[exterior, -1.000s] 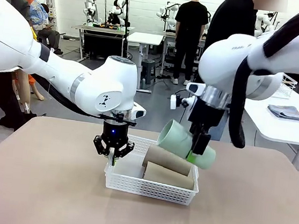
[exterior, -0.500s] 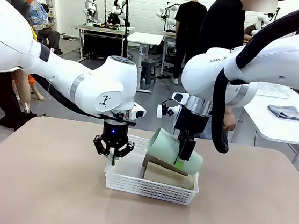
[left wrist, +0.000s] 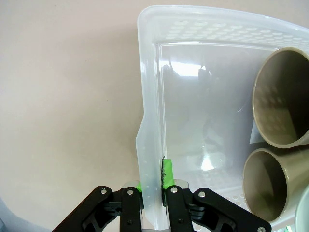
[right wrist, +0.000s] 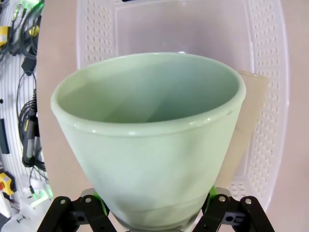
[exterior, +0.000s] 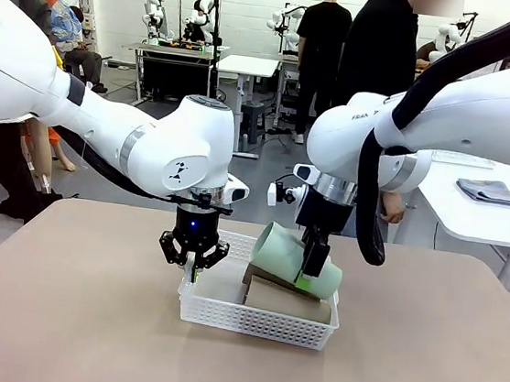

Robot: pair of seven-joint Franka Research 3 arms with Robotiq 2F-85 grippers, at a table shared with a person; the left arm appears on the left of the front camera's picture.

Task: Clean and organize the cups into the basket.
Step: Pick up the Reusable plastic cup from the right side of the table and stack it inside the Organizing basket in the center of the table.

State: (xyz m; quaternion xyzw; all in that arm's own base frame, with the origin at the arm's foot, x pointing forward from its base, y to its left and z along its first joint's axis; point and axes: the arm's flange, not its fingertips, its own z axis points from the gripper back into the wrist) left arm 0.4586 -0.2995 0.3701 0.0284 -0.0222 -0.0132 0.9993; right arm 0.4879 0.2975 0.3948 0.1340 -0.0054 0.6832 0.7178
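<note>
The white mesh basket [exterior: 249, 324] sits mid-table. My left gripper [exterior: 192, 269] is shut on its left wall [left wrist: 149, 96], with a green pad [left wrist: 167, 174] inside the wall. Two brown cups lie on their sides in the basket's right half, one in front [exterior: 288, 301] and one behind [exterior: 259, 273]; their mouths [left wrist: 285, 96] [left wrist: 270, 183] face the left wrist camera. My right gripper [exterior: 309, 269] is shut on the mint green cup [exterior: 285, 252], which is tilted low over the brown cups. Its open mouth [right wrist: 147, 92] faces the right wrist camera, above the basket [right wrist: 96, 38] and a brown cup [right wrist: 251, 111].
A person [exterior: 382, 49] stands at the table's far side behind my right arm. A white side table at the right carries a folded grey cloth [exterior: 487, 191]. Bare tan tabletop [exterior: 56, 316] surrounds the basket.
My right arm has carried the mint green cup left and down, from higher above the brown cups to just over them. My left gripper stays clamped on the basket wall.
</note>
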